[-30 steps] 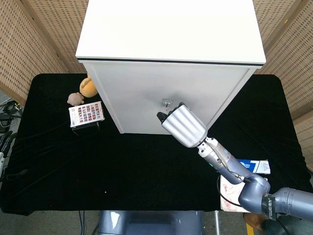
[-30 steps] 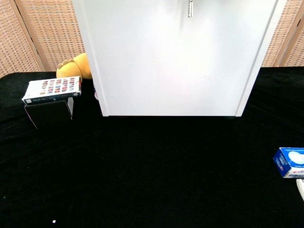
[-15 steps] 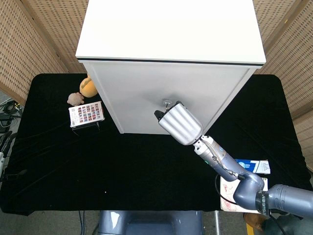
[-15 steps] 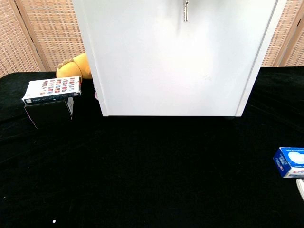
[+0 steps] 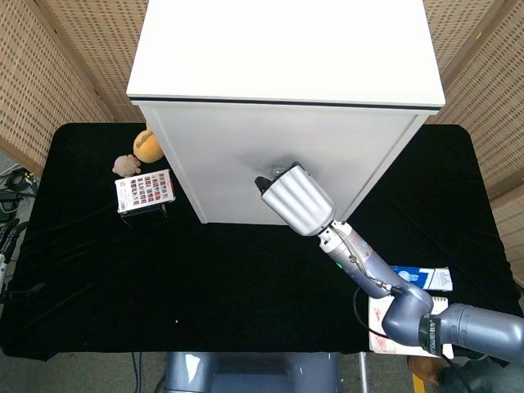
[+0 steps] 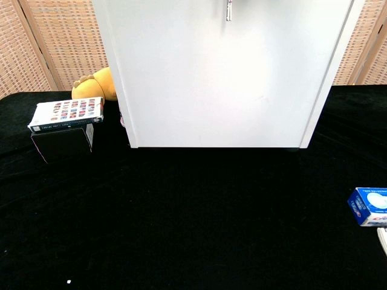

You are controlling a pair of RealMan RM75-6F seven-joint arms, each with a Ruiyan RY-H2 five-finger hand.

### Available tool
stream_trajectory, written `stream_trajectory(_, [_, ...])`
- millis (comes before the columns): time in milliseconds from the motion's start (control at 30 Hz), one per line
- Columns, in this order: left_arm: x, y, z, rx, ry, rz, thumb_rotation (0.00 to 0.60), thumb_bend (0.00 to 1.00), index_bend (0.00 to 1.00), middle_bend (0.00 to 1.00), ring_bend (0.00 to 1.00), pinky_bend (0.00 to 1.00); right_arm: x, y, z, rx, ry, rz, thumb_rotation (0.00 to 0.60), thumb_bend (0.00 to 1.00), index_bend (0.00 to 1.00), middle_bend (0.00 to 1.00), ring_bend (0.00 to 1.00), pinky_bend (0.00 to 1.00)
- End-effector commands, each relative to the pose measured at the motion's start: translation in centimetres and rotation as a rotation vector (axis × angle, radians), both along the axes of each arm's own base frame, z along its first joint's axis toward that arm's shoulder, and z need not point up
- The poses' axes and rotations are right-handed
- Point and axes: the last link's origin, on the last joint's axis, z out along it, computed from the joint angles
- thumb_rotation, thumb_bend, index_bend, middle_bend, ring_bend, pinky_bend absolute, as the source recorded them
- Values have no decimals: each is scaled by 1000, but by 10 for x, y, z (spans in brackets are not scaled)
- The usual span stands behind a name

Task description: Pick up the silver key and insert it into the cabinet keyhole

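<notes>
The right hand (image 5: 296, 201) is raised against the front face of the white cabinet (image 5: 246, 172), its silver back turned to the head camera and its fingers (image 5: 264, 183) curled toward the door. Whether it grips anything cannot be told from the head view, since the hand's own body hides the fingertips and the keyhole behind it. In the chest view a thin silver key (image 6: 228, 11) hangs down at the top edge of the picture, against the cabinet door; the hand itself is cut off above the frame there. The left hand shows partly at the left edge of the head view.

The cabinet stands at the far middle of the black tabletop (image 5: 205, 278). To its left lie a yellow plush toy (image 5: 147, 146), a small brown plush (image 5: 126, 165) just beside it, and a box with a colourful grid print (image 5: 146, 189) resting on a black block (image 6: 59, 144). At the near right sits a blue and white packet (image 6: 369, 206), well apart from the cabinet.
</notes>
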Motion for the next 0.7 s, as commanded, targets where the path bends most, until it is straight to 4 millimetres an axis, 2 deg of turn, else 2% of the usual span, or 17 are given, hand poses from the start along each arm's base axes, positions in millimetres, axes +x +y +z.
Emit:
stream_trajectory(33, [0, 0, 0, 1, -1, 0, 600, 0, 0, 0, 0, 0, 1, 0, 0, -2, 1, 5, 600, 609, 741, 1000, 1000, 1000])
stream_trajectory(700, [0, 0, 2, 4, -3, -2, 600, 0, 0, 0, 0, 0, 1, -5, -6, -11, 11, -13, 600, 601, 739, 1000, 1000, 1000])
